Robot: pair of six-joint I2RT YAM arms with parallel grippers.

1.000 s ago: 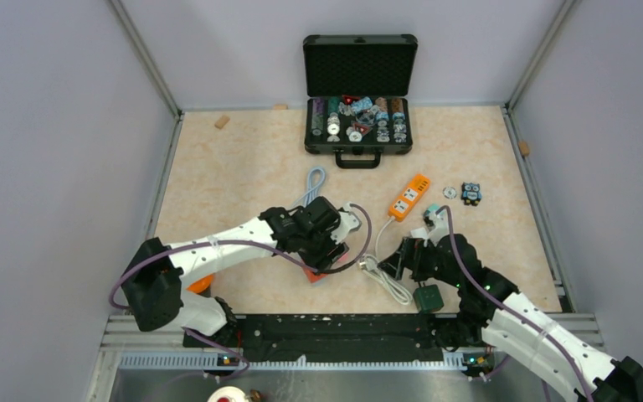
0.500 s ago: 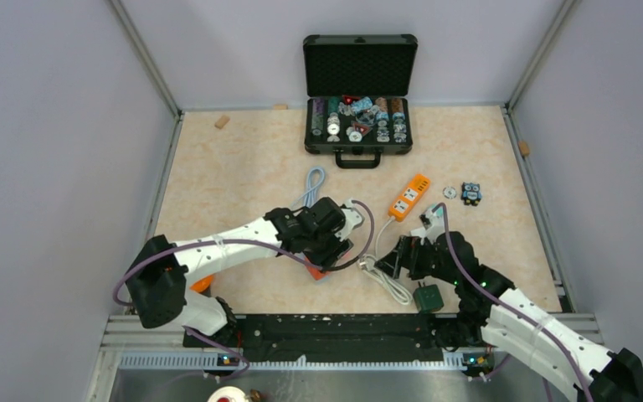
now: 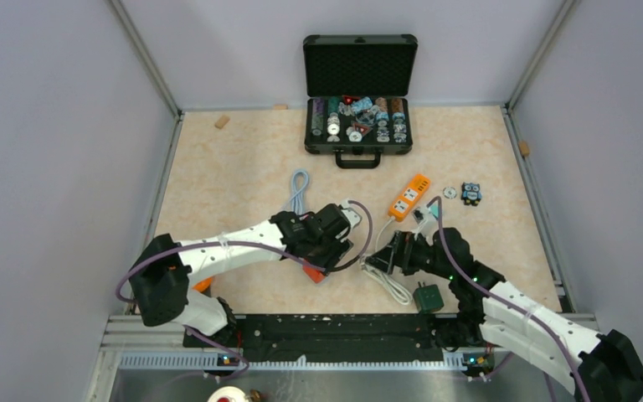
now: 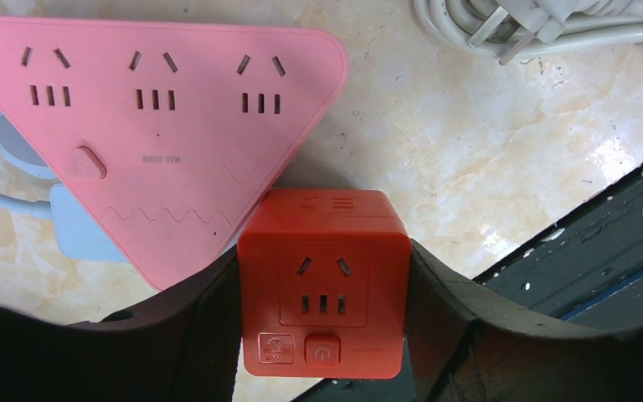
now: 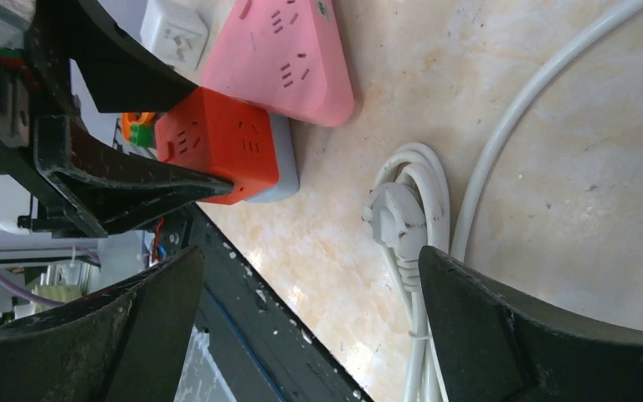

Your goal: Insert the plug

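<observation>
Top view: the left gripper (image 3: 328, 251) is pinching an orange-red plastic cube socket (image 3: 316, 273), and the right gripper (image 3: 383, 255) hangs spread wide just over the white plastic plug (image 3: 372, 265) on the tabletop.

Left wrist: the cube's outlet face looks up at the camera, right beside a pink triangular power strip (image 4: 151, 126). The plug's prongs angle down-left in frame.

Right wrist: the plug lies flat, long axis up-down in frame, cord trailing toward the bottom.

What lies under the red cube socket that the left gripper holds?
A pale grey-blue slab shows beneath the red cube socket in the left gripper. The cube covers the rest, so its full shape is hidden.
</observation>
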